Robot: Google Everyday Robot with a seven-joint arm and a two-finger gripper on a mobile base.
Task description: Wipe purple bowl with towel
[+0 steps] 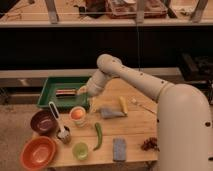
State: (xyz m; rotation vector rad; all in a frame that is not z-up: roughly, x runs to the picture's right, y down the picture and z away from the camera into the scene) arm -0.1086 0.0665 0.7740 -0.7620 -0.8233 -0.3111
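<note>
- Two bowls sit at the lower left of the frame, the purple bowl (42,121) above the orange bowl (37,152). Both stand upright on the wooden table (135,132), so the purple one's inside lies open from above for wiping.
- The towel (111,113) lies crumpled near the middle of the frame, just beside a yellow fruit (122,105). It is well apart from the purple bowl, with an orange-filled cup (77,115) and a white-handled brush (59,122) between them.
- My gripper (82,91) hangs left of centre at the right end of the green tray (52,100), up and to the left of the towel.
- Its fingers are spread wide; they hold nothing and touch neither towel nor bowl.
- I judge that picking up the towel comes first.
</note>
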